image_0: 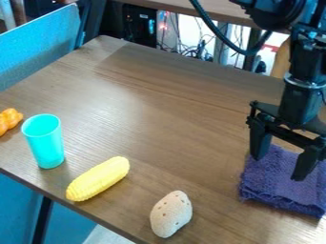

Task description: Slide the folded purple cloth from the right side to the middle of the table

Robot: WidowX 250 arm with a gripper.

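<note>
A wood-grain table spanned the view, with a blue panel at 10 o'clock and tangled cables at 12 in the room beyond. At 4 o'clock the gripper, jaws wide apart and holding nothing, hung over a purple cloth. A turquoise cup, yellow corn cob and pitted potato lay roughly at 9, 7 and 6 respectively.

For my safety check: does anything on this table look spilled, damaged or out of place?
Nothing stands out: the turquoise plastic cup stands upright, the yellow toy corn looks whole, the purple cloth lies flat.
</note>
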